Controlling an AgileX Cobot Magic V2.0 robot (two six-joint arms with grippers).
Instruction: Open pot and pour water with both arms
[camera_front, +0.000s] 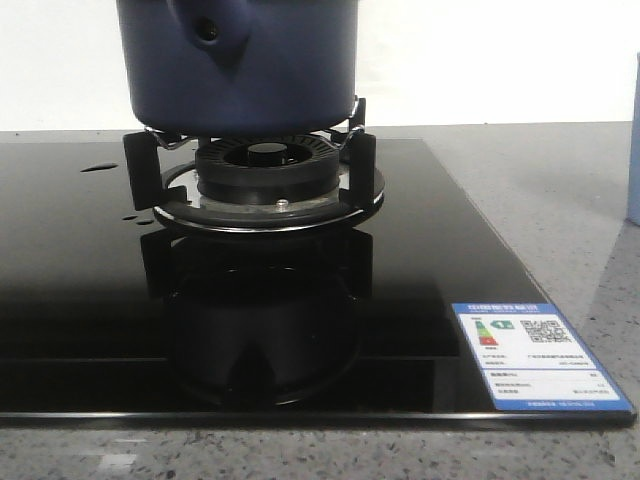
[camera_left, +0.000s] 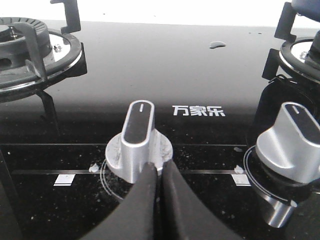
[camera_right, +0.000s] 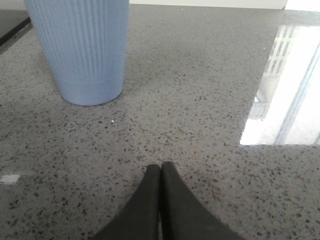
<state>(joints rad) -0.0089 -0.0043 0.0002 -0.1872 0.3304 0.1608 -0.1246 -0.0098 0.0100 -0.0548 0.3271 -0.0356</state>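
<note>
the left gripper (camera_left: 156, 170) was pinched tight with nothing in it, right by a silver knob (camera_left: 139, 137). the right gripper (camera_right: 160, 172) was closed and empty too, near a ribbed cup (camera_right: 82, 47). farther back, the pot (camera_front: 240, 65) sat on the burner stand (camera_front: 262, 175), away from both.

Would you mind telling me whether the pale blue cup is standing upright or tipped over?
Upright: the ribbed cup stands base-down on the speckled counter.

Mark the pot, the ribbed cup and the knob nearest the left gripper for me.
pot (camera_front: 290, 90), front view, on its smooth dark blue side wall.
ribbed cup (camera_right: 82, 45), right wrist view, on its pale blue ribbed wall.
knob (camera_left: 137, 131), left wrist view, on the dark top face of its silver grip.
</note>
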